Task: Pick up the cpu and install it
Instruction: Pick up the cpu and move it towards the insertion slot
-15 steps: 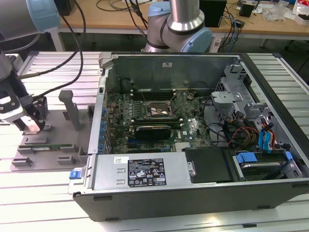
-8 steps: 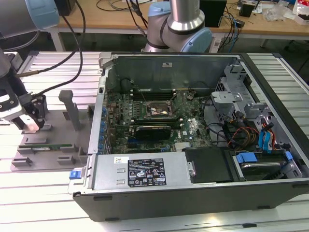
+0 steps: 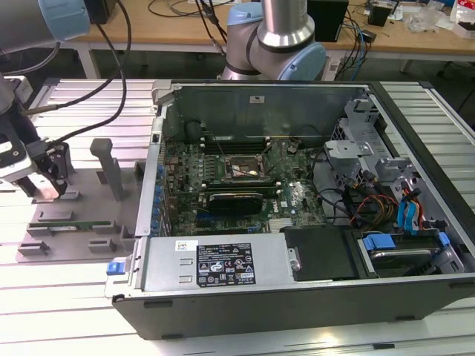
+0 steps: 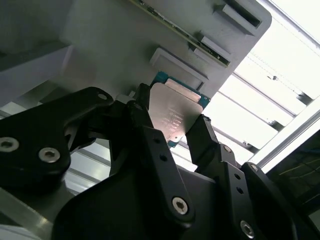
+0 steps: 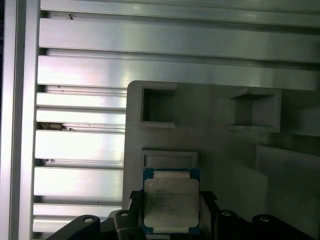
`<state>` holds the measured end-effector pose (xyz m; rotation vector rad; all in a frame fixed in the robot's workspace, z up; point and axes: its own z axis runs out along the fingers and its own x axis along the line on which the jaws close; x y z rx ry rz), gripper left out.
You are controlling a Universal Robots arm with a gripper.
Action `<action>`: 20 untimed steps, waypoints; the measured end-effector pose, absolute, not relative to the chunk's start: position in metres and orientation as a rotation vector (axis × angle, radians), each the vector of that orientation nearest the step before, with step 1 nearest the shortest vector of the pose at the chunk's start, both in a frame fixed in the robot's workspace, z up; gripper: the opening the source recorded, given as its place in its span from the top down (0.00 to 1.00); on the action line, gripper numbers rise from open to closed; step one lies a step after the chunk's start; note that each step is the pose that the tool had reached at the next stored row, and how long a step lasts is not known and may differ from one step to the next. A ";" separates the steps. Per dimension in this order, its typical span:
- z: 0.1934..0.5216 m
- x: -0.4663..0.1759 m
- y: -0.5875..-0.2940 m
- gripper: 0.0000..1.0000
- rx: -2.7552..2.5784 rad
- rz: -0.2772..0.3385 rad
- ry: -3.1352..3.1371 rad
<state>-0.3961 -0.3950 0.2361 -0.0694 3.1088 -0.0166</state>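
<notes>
The cpu (image 4: 175,112) is a flat square chip with a shiny silver top and a thin blue-green rim. My gripper (image 4: 172,114) is shut on it, one black finger (image 4: 150,137) against each opposite edge. In the first wrist view the cpu (image 5: 171,205) hangs just off a shallow square pocket (image 5: 169,159) of the grey fixture tray (image 5: 220,150), held in the gripper (image 5: 171,200). In the exterior view the gripper (image 3: 46,187) is at the far left, low over the tray (image 3: 82,222). The motherboard's open socket (image 3: 241,171) lies well to its right, inside the computer case.
The open computer case (image 3: 297,297) fills the middle of the ribbed metal table (image 3: 59,311). A grey upright post (image 3: 111,167) stands on the tray between gripper and case. A thin green strip (image 3: 63,217) lies in the tray. Cables and drive bays (image 3: 393,215) crowd the case's right side.
</notes>
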 end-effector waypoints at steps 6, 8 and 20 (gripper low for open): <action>0.244 -0.396 -0.395 0.46 -0.069 -0.016 3.109; 0.246 -0.396 -0.395 0.46 -0.069 -0.016 3.109; 0.288 -0.396 -0.394 0.47 -0.069 -0.018 3.109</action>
